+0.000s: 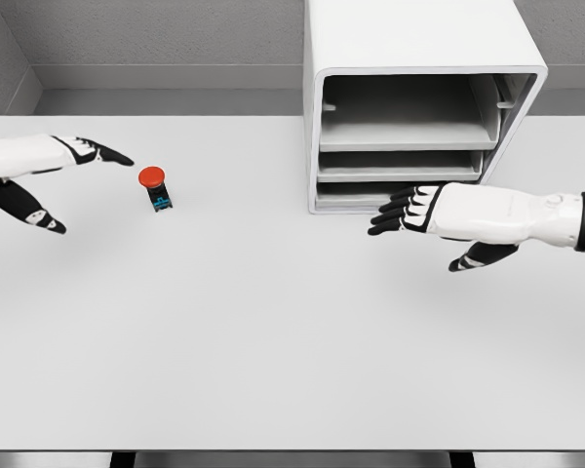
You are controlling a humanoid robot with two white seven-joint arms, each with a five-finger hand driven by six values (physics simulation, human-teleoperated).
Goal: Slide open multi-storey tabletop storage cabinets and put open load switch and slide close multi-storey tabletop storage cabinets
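The white worktop (273, 370) is seen in front. The right robot hand (409, 210) is held open, grasping nothing, near the cabinet (419, 58). The left robot hand (54, 171) is spread open beside the red switch (155, 187).

White table against grey walls.

A broad white table (273, 370) is seen filling most of the head view, its surface plain and evenly lit. Its near edge is shown along the bottom of the picture, where two dark supports (123, 458) are glimpsed beneath it, one toward the left and one toward the right. Behind the far edge, a grey back wall (166, 34) with a faintly speckled finish is shown, with a lighter ledge (166, 100) running along its foot. A side wall (0, 58) of the same grey is seen at the upper left corner.
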